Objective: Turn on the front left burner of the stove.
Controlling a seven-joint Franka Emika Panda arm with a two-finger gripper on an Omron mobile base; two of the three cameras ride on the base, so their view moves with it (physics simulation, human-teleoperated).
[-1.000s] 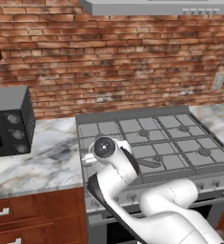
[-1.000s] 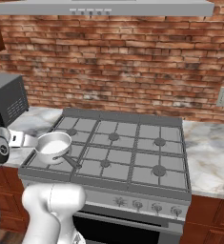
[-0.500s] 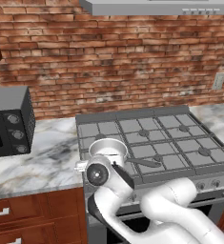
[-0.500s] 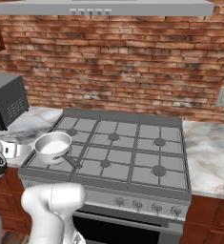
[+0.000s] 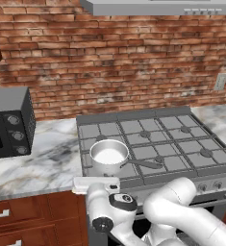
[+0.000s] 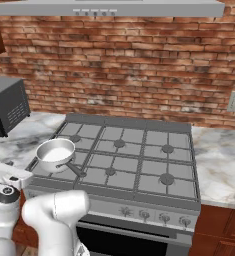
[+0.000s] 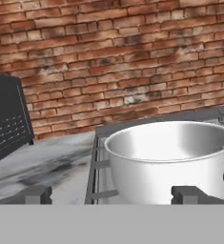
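Observation:
The stove [image 5: 153, 139] [image 6: 134, 150] is a wide grey gas range with six grates. A shiny steel saucepan [image 5: 108, 156] [image 6: 55, 154] [image 7: 170, 157] stands on the front left burner and hides its head. My gripper [image 7: 113, 195] hangs low, just off the stove's front left corner, level with the cooktop and facing the pan. Its dark fingertips [image 7: 37, 194] stand wide apart with nothing between them, so it is open. The white hand [image 5: 96, 184] [image 6: 9, 172] sits below the pan. A row of small knobs [image 6: 144, 215] [image 5: 215, 185] runs along the stove front.
A black microwave [image 5: 8, 122] [image 6: 6, 105] [image 7: 4, 124] stands on the marble counter [image 5: 47, 158] left of the stove. More counter [image 6: 219, 155] lies to the right. Wooden drawers [image 5: 18, 221] sit below, a brick wall behind, a hood above.
The hand has come down and back from over the stove's front left corner to below its front edge, uncovering the saucepan. The jaws stayed open. Pan and stove have not moved.

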